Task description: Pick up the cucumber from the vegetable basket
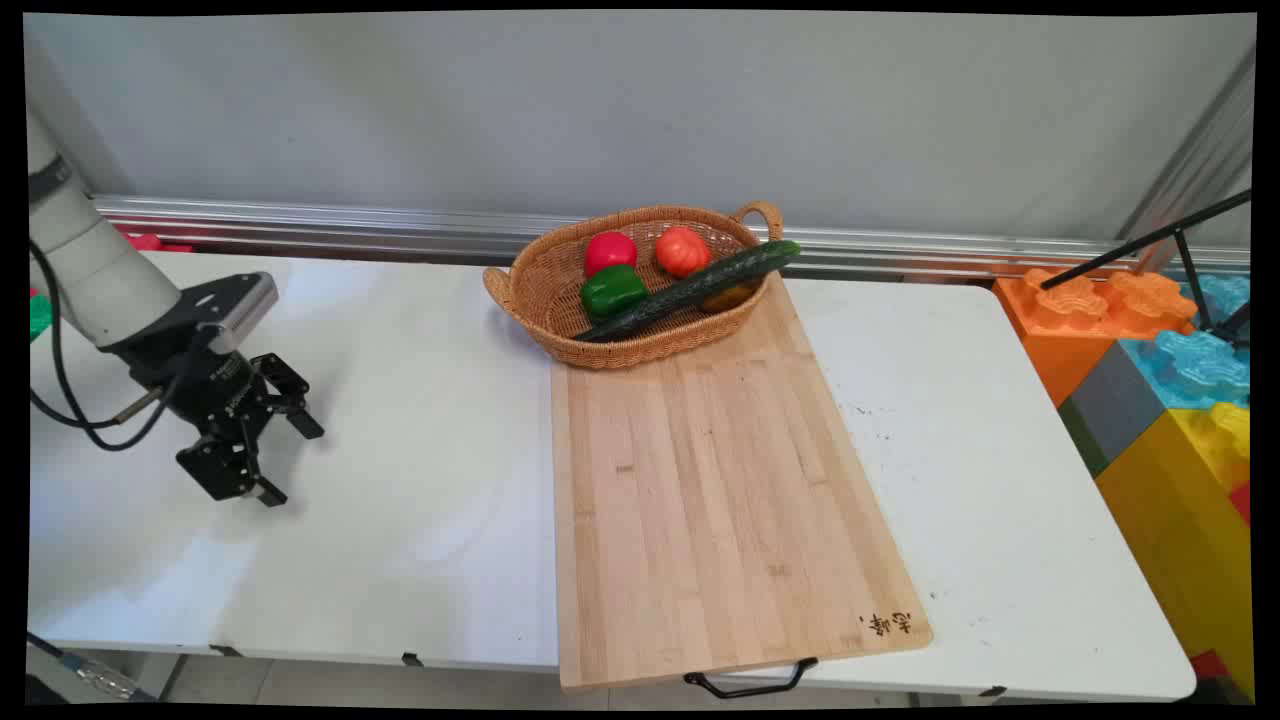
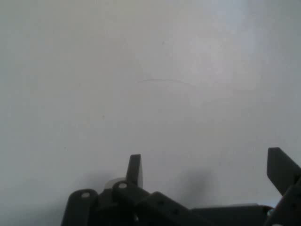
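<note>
While its two black fingers stand wide apart with nothing between them, the tool hangs low over a bare stretch of the white tabletop, empty. Well off to its far right lies a wooden cutting board, and at the board's far end sits a wicker basket holding a red pepper, a green pepper, a tomato and a long cucumber laid slantwise across them, its tip over the rim
</note>
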`<action>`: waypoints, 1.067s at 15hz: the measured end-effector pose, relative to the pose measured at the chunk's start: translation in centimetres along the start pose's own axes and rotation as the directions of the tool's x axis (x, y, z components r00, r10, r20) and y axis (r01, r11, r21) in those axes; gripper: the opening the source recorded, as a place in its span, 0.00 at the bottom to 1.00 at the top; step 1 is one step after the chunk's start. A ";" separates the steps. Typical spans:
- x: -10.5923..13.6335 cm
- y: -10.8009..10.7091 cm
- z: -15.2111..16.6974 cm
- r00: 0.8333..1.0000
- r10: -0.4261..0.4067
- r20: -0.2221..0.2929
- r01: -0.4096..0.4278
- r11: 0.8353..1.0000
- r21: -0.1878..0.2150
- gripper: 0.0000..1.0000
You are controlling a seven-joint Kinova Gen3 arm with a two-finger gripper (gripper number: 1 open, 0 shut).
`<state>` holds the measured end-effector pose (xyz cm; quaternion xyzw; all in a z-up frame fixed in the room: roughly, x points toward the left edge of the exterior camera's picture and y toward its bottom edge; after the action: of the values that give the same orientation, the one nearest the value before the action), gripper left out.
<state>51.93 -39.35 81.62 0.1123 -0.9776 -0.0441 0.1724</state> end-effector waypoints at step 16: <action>13.5 -1.2 -3.2 0.933 -0.105 -0.345 0.126 0.991 0.037 1.00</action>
<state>40.88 -43.85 88.84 0.1804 -0.9253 -0.0054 0.3336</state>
